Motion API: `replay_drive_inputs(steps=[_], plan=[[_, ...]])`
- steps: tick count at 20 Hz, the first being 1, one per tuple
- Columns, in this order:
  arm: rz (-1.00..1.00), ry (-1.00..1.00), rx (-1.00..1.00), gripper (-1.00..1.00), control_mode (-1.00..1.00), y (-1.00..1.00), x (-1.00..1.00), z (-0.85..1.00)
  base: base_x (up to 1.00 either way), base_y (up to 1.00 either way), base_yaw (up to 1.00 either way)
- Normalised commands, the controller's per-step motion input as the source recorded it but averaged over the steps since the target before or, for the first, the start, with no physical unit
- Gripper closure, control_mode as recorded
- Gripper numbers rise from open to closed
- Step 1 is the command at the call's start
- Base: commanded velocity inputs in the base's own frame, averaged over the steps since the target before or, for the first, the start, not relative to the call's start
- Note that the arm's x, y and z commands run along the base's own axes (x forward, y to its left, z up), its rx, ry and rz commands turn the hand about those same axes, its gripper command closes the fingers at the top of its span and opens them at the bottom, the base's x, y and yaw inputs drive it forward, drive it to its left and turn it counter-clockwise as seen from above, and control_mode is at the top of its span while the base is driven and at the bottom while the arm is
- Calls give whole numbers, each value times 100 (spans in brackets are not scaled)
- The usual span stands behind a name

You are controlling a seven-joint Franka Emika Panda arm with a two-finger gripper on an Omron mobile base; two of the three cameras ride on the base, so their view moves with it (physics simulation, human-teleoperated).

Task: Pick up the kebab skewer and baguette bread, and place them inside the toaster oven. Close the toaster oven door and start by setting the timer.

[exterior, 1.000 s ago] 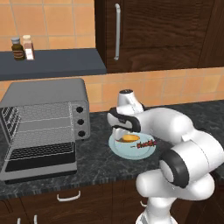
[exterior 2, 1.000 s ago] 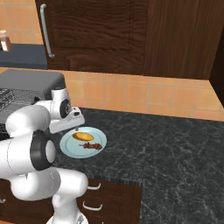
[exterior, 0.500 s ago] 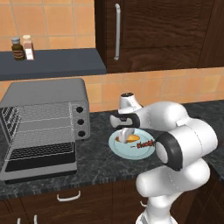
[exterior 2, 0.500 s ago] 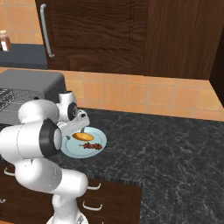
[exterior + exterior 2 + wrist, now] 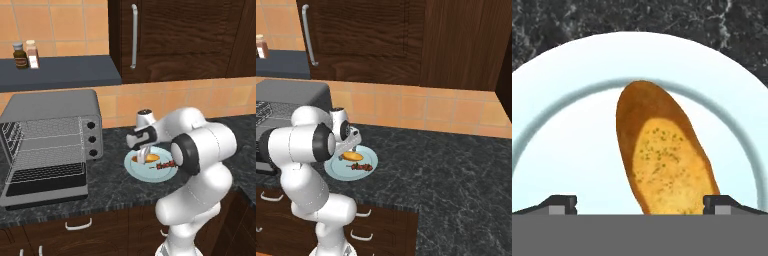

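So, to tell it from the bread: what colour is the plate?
Pale blue-white with a greyer ring, the plate shows best in the hand view.

1. Baguette bread (image 5: 662,162): golden-orange, browner rim, green-flecked centre.
2. Plate (image 5: 562,150): pale blue, grey ring.
3. Bench (image 5: 456,165): black, grey-marbled.
4. Kebab skewer (image 5: 361,167): seemingly dark red-brown.
5. Toaster oven (image 5: 50,107): grey.

White arm's tool (image 5: 144,153) low over baguette bread (image 5: 150,158) on plate (image 5: 137,169), toaster oven door (image 5: 44,186) dropped open
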Motion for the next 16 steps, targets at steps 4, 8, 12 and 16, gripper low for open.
replay_drive_inputs(steps=[4, 8, 12, 16], plan=[[1, 2, 0, -100, -100, 0, 50, -35, 0, 0, 0], [0, 2, 0, -100, -100, 0, 26, -29, 0, 0, 0], [0, 1, 0, -100, -100, 0, -3, -30, 0, 0, 0], [0, 2, 0, 100, -100, -4, -14, -23, 0, 0, 0]])
